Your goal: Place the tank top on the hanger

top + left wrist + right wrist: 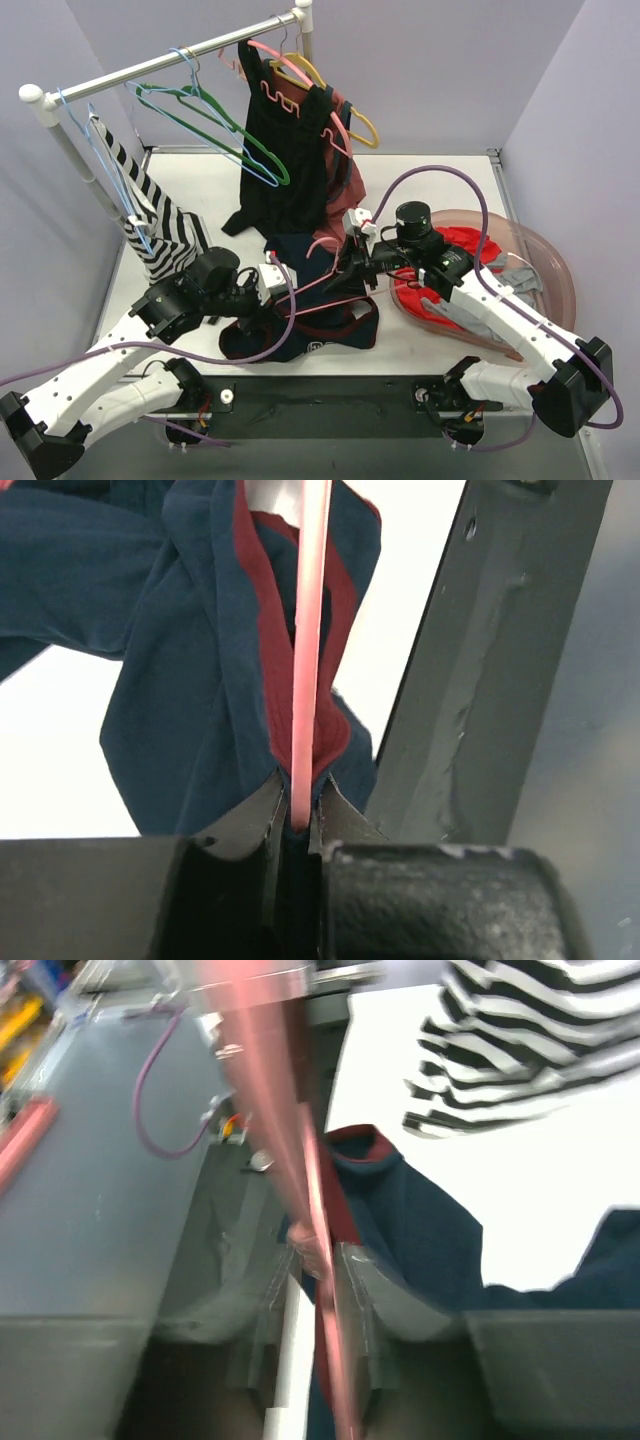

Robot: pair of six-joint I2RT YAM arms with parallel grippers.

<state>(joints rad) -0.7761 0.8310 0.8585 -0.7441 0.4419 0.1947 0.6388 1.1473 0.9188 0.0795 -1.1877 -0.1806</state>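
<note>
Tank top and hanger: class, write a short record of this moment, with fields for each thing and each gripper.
tank top: bunched between the arms, lower part on the table
hanger: off the rail, lying against the tank top
left gripper: shut on hanger, fabric at its tips
right gripper: open around hanger
rail: carries black dress, striped garment

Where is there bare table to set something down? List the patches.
Largest bare patch: back-right table, between the dress and the basin. A smaller one back left, between the striped garment and the dress. Crowded: the centre, where the left gripper holds the hanger and the right gripper is open around it, with the tank top; the basin fills the right.
</note>
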